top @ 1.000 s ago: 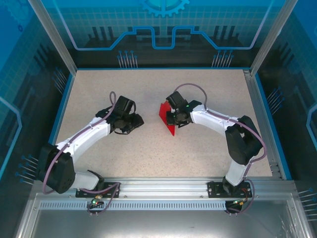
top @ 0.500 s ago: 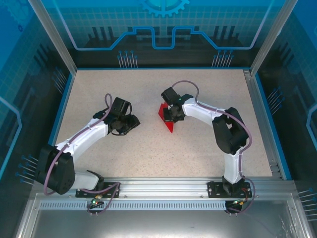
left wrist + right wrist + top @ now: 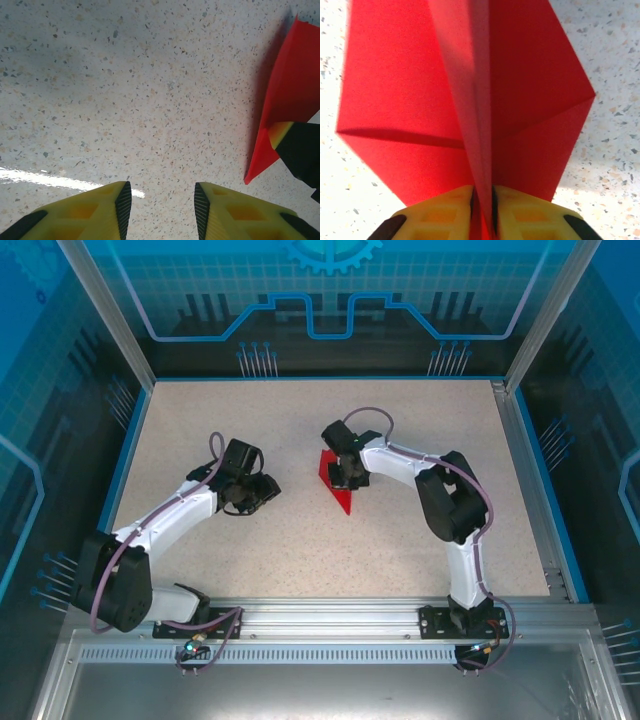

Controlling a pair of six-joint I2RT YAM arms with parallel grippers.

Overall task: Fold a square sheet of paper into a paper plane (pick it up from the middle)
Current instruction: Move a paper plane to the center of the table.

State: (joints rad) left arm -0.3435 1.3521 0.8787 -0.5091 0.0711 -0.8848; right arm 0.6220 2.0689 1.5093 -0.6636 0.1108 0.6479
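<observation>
Your right hand (image 3: 483, 200) pinches the red paper (image 3: 410, 80) by its centre crease near the desk (image 3: 300, 550) middle, left hand (image 3: 162, 200) half open and empty; handle it as light, limp, easily crumpled, gripping along folds.

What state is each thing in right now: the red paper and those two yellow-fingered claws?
Thin bright red paper sheet: folded, flaps spread to either side of a raised centre crease, pinched at that crease.
Right gripper, yellow fingers: shut on the paper's centre crease.
Left gripper, yellow fingers: open and empty, over the speckled table, apart from the paper.
</observation>
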